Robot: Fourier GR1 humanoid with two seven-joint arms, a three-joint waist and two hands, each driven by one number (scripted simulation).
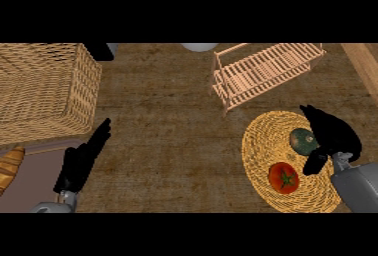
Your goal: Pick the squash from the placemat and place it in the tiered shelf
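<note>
A dark green squash (302,140) lies on the round woven placemat (260,145) at the right, next to a red tomato (283,177) nearer to me. My right hand (334,134) is over the placemat's right side, right against the squash. Its fingers stretch along the squash's far and right side, and the thumb (315,163) points down at its near side. The hand is open and does not hold the squash. The wooden tiered shelf (262,70) stands tilted at the back, just beyond the placemat. My left hand (83,160) rests open at the lower left, fingers straight.
A large wicker basket (44,90) fills the back left. A loaf of bread (9,169) lies at the left edge. A white object (199,46) shows at the top edge. A wooden strip (363,60) runs along the back right.
</note>
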